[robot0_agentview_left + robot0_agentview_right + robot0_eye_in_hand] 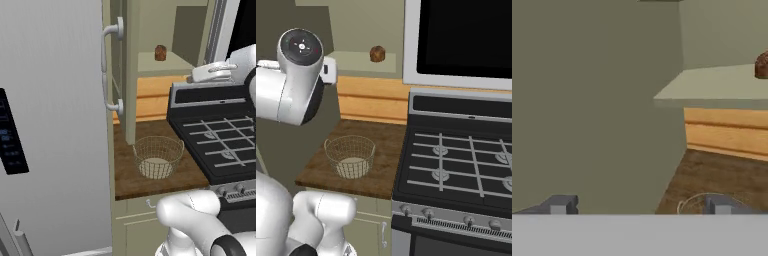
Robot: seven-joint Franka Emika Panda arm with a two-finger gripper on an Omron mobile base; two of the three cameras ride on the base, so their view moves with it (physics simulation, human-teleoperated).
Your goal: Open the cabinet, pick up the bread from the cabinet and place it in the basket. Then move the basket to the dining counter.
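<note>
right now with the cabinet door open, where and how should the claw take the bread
Grip the bread across its sides, around the middle of the lump. Come in level from the cabinet's open front: it sits alone near the shelf edge, with shelf below and walls behind. The claw is open and looks wide enough to straddle it.

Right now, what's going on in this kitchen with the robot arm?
The sage-green wall cabinet's door is already swung open, and the small brown bread sits on its pale shelf. The white arm's gripper is open and empty, held up near the shelf and facing into the cabinet. The round tan wire basket waits empty on the dark wood worktop beside the stove.
</note>
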